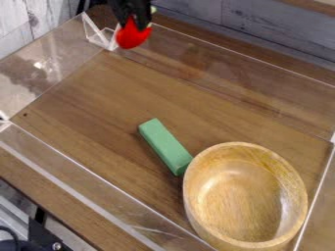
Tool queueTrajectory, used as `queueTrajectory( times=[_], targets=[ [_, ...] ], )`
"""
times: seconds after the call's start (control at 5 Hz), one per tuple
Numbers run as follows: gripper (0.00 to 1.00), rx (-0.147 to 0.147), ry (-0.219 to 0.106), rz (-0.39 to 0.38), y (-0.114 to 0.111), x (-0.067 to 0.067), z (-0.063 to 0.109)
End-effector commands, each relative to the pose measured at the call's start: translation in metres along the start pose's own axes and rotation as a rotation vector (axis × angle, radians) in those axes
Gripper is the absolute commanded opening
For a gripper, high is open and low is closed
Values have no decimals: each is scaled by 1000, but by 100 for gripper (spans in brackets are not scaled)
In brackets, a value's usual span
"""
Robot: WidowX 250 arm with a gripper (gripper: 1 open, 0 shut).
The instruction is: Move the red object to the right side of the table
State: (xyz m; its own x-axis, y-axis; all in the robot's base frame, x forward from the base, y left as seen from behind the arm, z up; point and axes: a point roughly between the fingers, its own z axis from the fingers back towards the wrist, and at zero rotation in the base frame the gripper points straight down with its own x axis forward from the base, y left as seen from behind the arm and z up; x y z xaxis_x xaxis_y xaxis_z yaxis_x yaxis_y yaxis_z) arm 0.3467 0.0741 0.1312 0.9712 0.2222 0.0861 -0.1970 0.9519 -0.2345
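- One dark brown wooden table (112, 113) is filling most of the view, its wood grain showing; its upper edge is slanting down toward the right, and its lower left edge is slanting down toward the bottom of the picture.
- Low clear plastic walls (78, 175) are bordering the tabletop, catching pale reflections along the left and lower left edges.
- A round, pale wooden bowl (246, 196) is sitting upright at the table's lower right corner, its hollow facing the camera and showing a smooth, light interior.
- A dark robot gripper (132, 29) is reaching in from the top of the picture, near the table's upper left corner. Its claw is holding the red object, pinched between fingers that are blurring into the dark background.
- A green rectangular block (165, 146) is lying at a slant just up and to the left of the bowl, well in from the table's upper edge; whether its lower end is touching the bowl's rim is hard to tell.
- The small red object (132, 37), slightly blurred, is hanging in the gripper's grasp near the upper left corner, well apart from both the block and the bowl.
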Motion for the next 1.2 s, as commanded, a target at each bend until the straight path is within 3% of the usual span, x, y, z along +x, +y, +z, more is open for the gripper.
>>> queueTrajectory(
  times=[0.0,0.2,0.4,0.6,0.8,1.0],
  targets=[
    [0,-26,-43,-82,-44,-1,20],
    [0,-52,-6,-180,-79,-6,11],
    [0,-65,30,-260,-110,-22,-12],
    [100,-83,55,-322,-140,-42,-40],
    [0,-79,84,-461,-170,-56,-59],
    [0,-71,120,-559,-183,-64,-78]
  ],
)
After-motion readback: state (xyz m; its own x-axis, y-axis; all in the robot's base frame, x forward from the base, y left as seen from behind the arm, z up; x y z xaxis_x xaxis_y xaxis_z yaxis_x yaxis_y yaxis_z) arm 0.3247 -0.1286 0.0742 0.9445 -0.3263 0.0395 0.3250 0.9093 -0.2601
